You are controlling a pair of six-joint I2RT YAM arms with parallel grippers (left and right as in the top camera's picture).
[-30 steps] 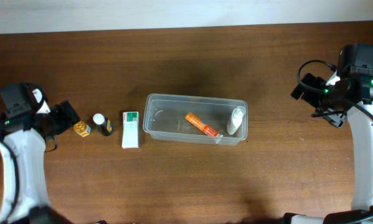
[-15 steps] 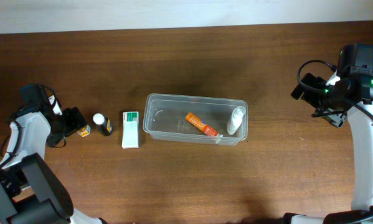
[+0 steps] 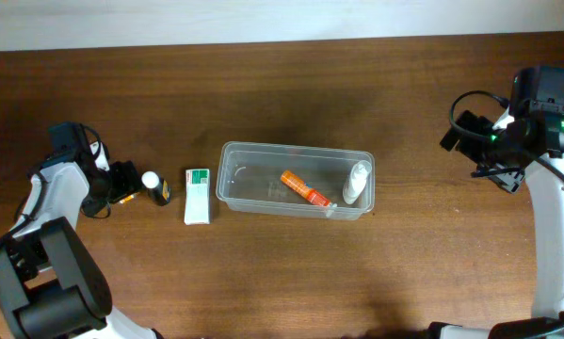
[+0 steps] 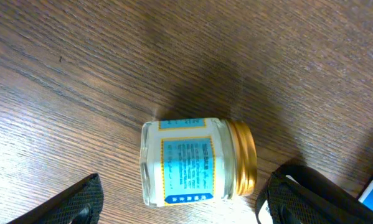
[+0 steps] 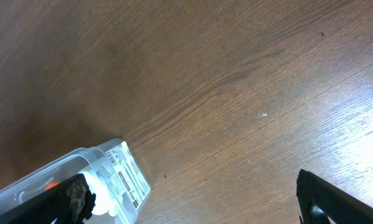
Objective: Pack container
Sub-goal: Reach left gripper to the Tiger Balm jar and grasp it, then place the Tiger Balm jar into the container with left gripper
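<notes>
Closest, our left gripper spreads its jaws, released, either side of a gold-lidded jar lying sideways on the table. Just beyond we see a white-capped dark bottle, then a green-and-white box. Further, the container sits mid-table, holding an orange tube and a white bottle. Farthest, our right gripper hangs released, grasping nothing.

Count on the desk: one clear container, with one orange tube and one white bottle inside. Outside it: one green-and-white box, one white-capped dark bottle, one gold-lidded jar.
</notes>
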